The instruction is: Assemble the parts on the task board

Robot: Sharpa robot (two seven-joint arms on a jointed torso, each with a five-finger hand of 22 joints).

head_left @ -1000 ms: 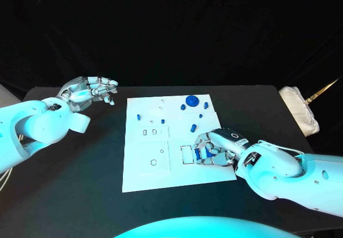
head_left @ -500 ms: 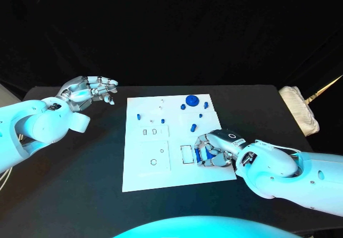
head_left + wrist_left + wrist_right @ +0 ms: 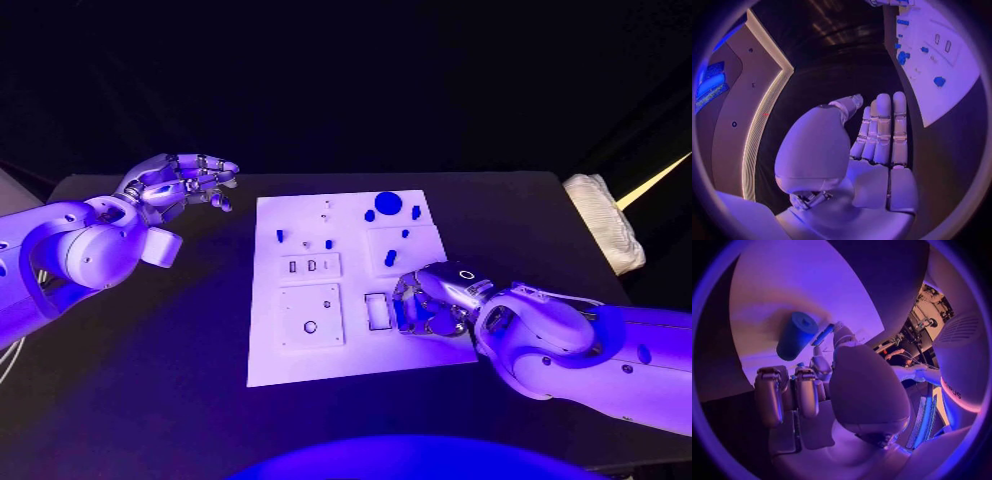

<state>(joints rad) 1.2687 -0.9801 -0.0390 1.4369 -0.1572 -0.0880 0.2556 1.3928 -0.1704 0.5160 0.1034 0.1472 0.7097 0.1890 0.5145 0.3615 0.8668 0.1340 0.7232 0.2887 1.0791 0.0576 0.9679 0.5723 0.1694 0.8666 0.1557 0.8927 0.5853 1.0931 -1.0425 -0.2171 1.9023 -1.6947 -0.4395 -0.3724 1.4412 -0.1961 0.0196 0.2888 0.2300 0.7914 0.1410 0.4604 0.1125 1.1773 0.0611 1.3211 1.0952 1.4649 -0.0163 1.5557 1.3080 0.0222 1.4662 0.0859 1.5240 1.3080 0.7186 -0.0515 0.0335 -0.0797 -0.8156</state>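
I saw my right hand point(image 3: 430, 300) with its fingers point(image 3: 806, 392) curled round a blue part point(image 3: 796, 335) at the board's point(image 3: 289, 362) near right edge, my left hand point(image 3: 180, 182) empty, loosely curled, over the table off the board's left, a white cloth point(image 3: 606, 222) lying right.

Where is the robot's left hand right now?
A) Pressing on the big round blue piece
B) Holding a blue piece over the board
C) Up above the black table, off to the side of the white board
C: the left hand is up over the black table beside the task board, with nothing in its fingers.
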